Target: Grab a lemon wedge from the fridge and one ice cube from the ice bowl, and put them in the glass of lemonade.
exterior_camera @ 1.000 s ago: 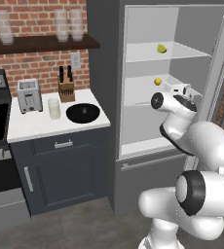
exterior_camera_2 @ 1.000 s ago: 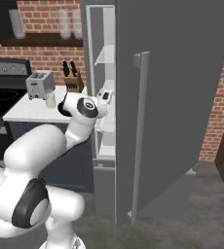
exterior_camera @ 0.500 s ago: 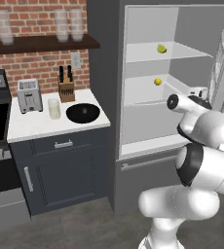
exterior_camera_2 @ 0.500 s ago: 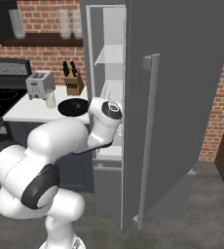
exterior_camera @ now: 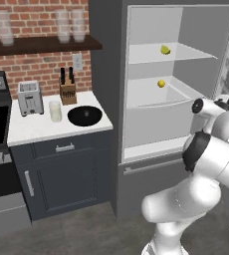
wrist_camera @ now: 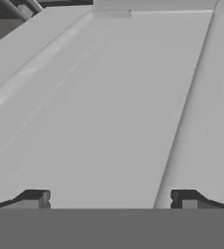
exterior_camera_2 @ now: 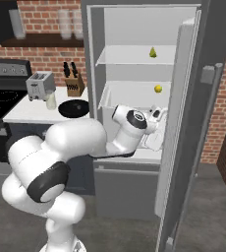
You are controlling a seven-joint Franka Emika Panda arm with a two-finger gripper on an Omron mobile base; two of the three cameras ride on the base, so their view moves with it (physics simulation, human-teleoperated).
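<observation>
The gripper [wrist_camera: 109, 199] is seen in the hand view with its fingertips [wrist_camera: 33, 198] spread wide and nothing held between them, aimed at the plain white inner side of the open fridge door. Above and beyond the fingers, the lemon wedge [exterior_camera: 165, 50] is found on the upper shelf, its pointed tip shown upward in the right base view, with a small yellow ball [exterior_camera_2: 157, 88] between. Farther off to the side, the ice bowl [exterior_camera: 84, 115] and the glass of lemonade [exterior_camera: 55, 111] are shown on the counter [exterior_camera: 42, 130].
</observation>
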